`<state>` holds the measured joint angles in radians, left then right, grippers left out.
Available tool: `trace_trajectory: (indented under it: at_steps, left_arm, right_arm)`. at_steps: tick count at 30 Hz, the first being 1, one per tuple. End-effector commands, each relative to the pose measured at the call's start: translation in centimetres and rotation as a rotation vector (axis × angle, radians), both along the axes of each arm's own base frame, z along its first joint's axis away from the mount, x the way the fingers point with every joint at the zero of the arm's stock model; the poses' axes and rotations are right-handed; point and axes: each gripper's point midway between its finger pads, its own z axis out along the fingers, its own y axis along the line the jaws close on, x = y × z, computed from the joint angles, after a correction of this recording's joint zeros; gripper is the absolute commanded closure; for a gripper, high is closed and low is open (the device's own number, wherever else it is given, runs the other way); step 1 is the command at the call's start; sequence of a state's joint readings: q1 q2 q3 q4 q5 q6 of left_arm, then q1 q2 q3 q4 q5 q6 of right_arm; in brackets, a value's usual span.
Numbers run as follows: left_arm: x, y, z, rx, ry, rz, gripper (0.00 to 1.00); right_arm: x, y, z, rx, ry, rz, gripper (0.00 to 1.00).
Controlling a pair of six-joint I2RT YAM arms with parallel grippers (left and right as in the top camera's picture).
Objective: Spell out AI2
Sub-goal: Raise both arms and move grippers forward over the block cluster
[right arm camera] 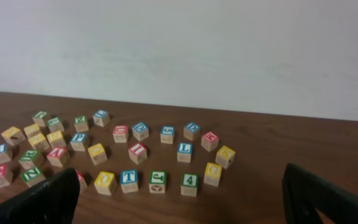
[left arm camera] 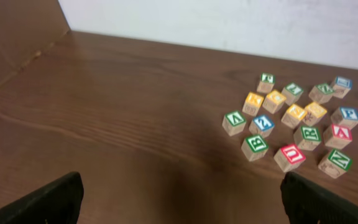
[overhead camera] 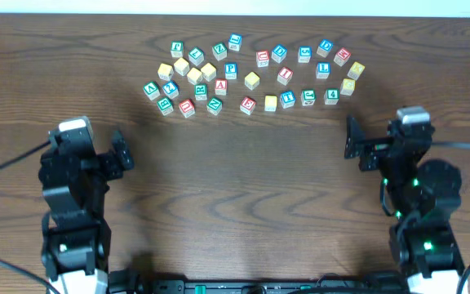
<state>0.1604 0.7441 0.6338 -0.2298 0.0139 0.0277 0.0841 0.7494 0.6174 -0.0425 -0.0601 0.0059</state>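
Nothing is spelled yet. Your red-bordered wooden "A" cube [overhead camera: 220, 86], red-bordered "I" cube [overhead camera: 284, 75] and blue-bordered "2" cube [overhead camera: 170, 88] (digit hard to read) sit apart in the scatter at twelve o'clock on the brown tabletop [overhead camera: 235, 180]. The left claw [overhead camera: 122, 152] and right claw [overhead camera: 356, 145] gape wide, empty. Green-bordered cubes [overhead camera: 201, 91] and yellow cubes [overhead camera: 209, 72] crowd the A.

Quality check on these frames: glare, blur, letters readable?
Overhead: even light, no glare, small wooden letter cubes too tiny to read reliably. Left wrist: sharpest, red-bordered wooden "U" cube reads clearly. Right wrist: slightly soft, pale wall washed out, green-bordered wooden "4" cube legible.
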Motion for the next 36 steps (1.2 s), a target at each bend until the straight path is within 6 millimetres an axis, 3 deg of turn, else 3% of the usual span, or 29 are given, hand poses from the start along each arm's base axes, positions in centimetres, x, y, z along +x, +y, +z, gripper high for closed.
trace_trajectory:
  at_steps: [1,14,23,29,36]
  left_arm:
    - [1.2,-0.6,2.3,-0.001,-0.003,-0.043,0.00]
    - [4.0,-1.5,2.8,-0.071,0.164,-0.110,0.00]
    - [5.9,-1.2,2.7,-0.090,0.187,-0.102,0.00]
    - [6.9,-1.0,4.7,-0.081,0.150,-0.103,0.00]
    - [8.6,-2.7,7.8,-0.135,0.097,-0.195,0.00]
  right_arm:
    - [1.1,0.3,1.8,-0.012,0.009,0.021,0.01]
    - [3.5,0.6,2.7,-0.053,0.167,0.036,0.01]
    - [5.8,0.8,5.6,-0.091,0.161,0.050,0.01]
    - [8.3,2.8,7.1,-0.064,0.163,0.147,0.01]
    - [11.5,4.2,5.9,-0.041,0.265,0.219,0.01]
